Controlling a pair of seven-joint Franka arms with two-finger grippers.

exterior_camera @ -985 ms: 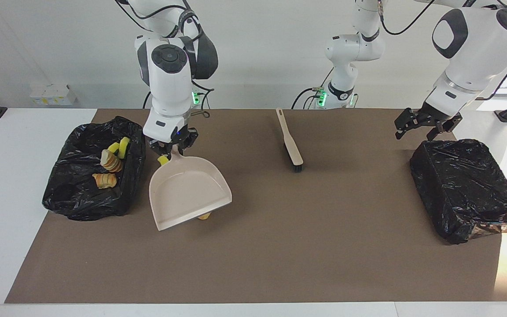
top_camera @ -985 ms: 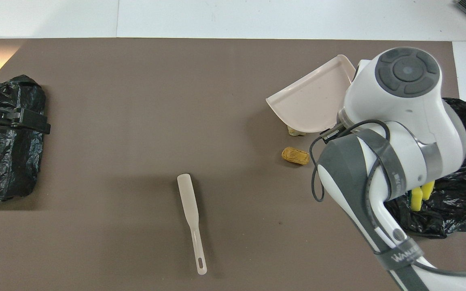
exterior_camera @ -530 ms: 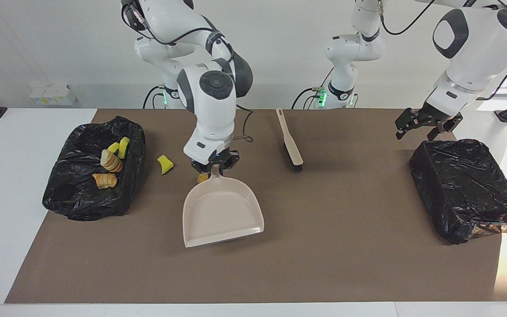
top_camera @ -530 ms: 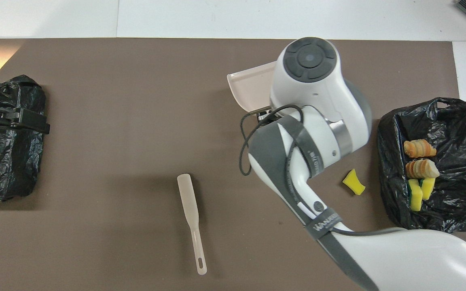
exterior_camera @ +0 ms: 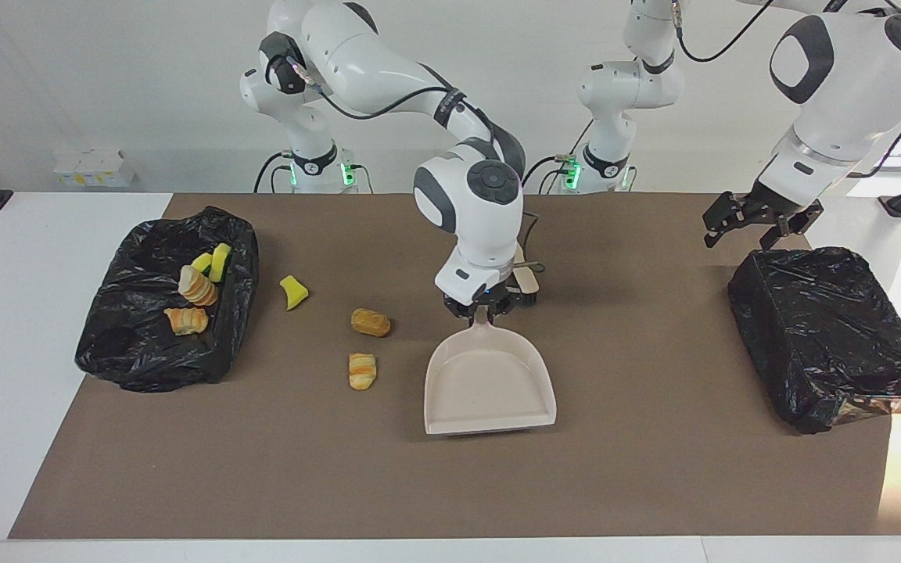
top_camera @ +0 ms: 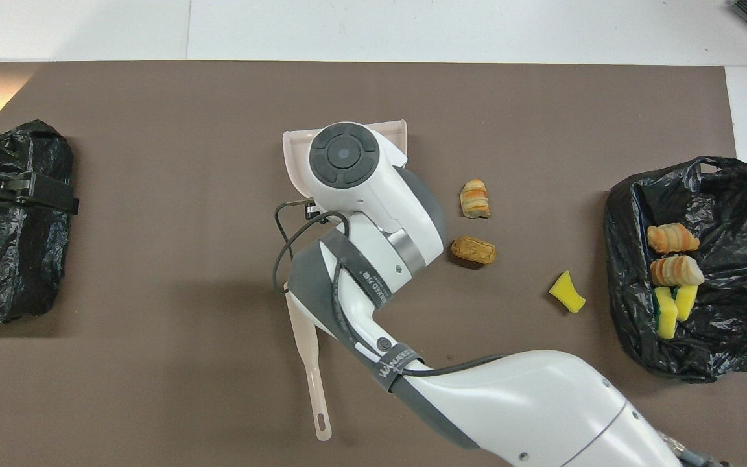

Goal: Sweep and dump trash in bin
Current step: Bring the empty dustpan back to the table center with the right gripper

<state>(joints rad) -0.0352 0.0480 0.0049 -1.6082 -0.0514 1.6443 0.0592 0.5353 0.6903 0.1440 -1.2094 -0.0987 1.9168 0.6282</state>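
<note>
Closest to the robots, the brush (exterior_camera: pixel 526 279) lies on the desk (exterior_camera: pixel 654 469). Its bristle end is mostly hidden by the right arm in the facing view, and only its handle (top_camera: pixel 314 370) shows clearly from overhead.

Just past it, the right end effector (exterior_camera: pixel 483 311) is clamped tight on the handle of the beige dustpan (exterior_camera: pixel 489 387), fingers about a third open. The pan is mid-desk with its mouth pointing away from the robots. From overhead the arm covers most of it, and whether it rests on the desk or hangs just above, I cannot tell.

Three pieces of trash lie loose toward the right arm's end:
- a yellow wedge (exterior_camera: pixel 292 291) nearest the robots
- a brown roll (exterior_camera: pixel 370 321) farther out
- a striped roll (exterior_camera: pixel 361 370) farthest, beside the pan

Four more pieces (exterior_camera: pixel 199 285) sit in the black-bagged bin (exterior_camera: pixel 161 344) at that end.

At the left arm's end, the left end effector (exterior_camera: pixel 755 223) waits over the edge of a second black bag (exterior_camera: pixel 826 336), spread wide and gripping nothing. From overhead it is cut off at the edge.
</note>
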